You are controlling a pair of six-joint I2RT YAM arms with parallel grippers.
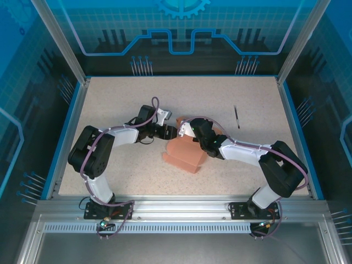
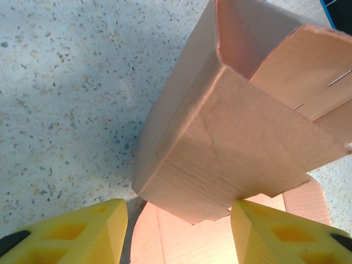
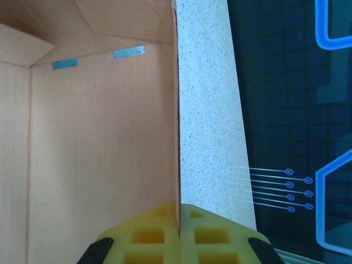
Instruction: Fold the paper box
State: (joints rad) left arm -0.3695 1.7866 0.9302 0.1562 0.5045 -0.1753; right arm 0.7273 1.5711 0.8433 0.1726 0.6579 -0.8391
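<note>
Salmon paper box (image 1: 184,157) in right hand (image 3: 179,213)

Paper box (image 2: 231,143): matt salmon card, fine grain. Table (image 2: 66,82): speckled, matt. Frame (image 1: 176,206): brushed metal.

paper box (image 1: 184,157) on table (image 1: 121,104), stick (image 1: 236,117) behind-right

Table (image 1: 110,99) mid is jammed: paper box (image 1: 184,157) sits there and both arms close in on it, right gripper (image 3: 179,208) clamped on a box wall. Far-left corner wide open. Near edge btw the bases free. Far-right: thin dark stick (image 1: 236,117), room either side.
</note>
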